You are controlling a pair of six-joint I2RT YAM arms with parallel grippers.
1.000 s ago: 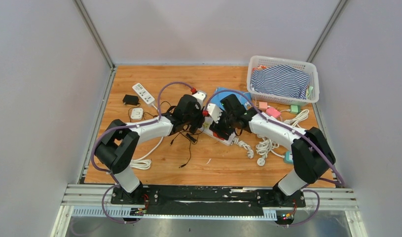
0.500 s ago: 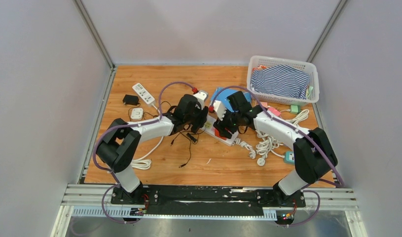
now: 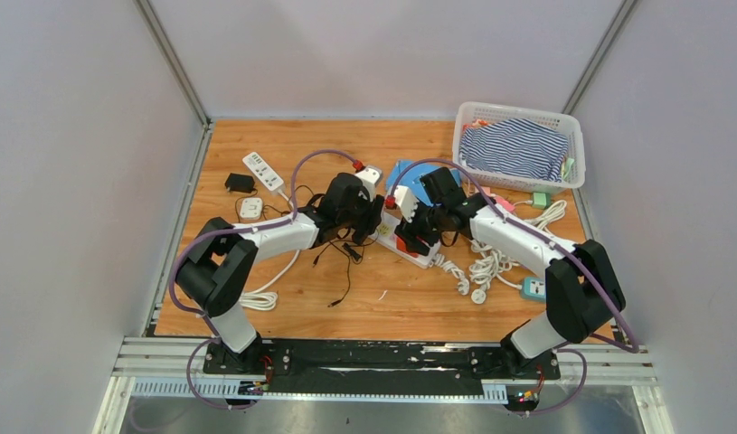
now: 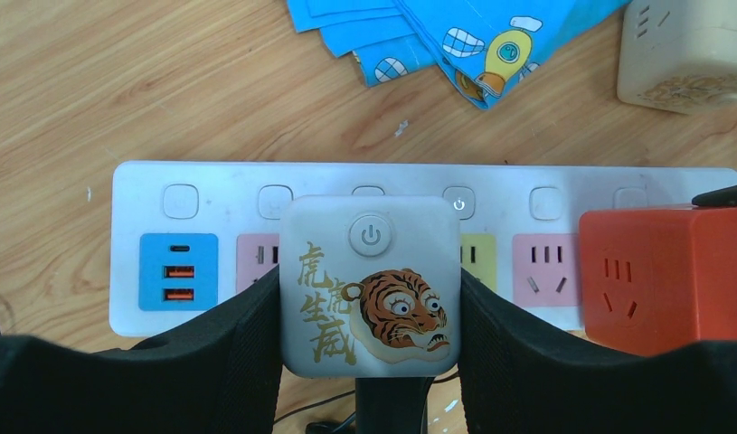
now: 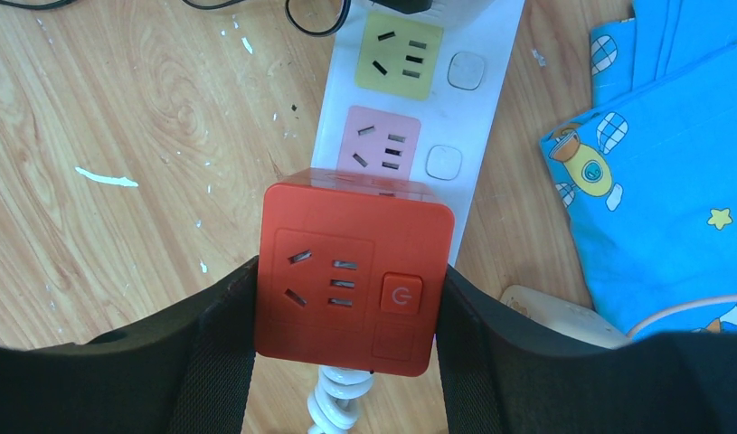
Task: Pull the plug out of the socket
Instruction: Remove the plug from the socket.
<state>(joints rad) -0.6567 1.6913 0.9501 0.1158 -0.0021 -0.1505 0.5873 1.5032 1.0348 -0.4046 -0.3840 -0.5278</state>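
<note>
**Both claws clamped on cube plugs at the power strip**

We saw the left claw (image 4: 371,303) pinching the tiger-printed white cube plug (image 4: 373,262), with one black finger (image 4: 229,362) pressed to each side of it. The cube sat over the middle of the white power strip (image 4: 211,185), which lay crosswise just ahead of that claw on the wooden tabletop (image 4: 120,81). We could not tell whether its prongs were seated.

Just to that claw's right, the right claw (image 5: 351,303) pinched the red cube plug (image 5: 342,271) in the same way, its fingers (image 5: 215,353) tight on both flanks. The strip's pink and yellow sockets ran straight ahead of this claw. A coiled white cord (image 5: 342,405) hung below the red cube, between the fingers.

A blue cloth (image 5: 672,172) lay to the right claw's right, beyond the strip from the left claw. A cream cube (image 4: 685,54) sat ahead and right of the left claw.
</note>
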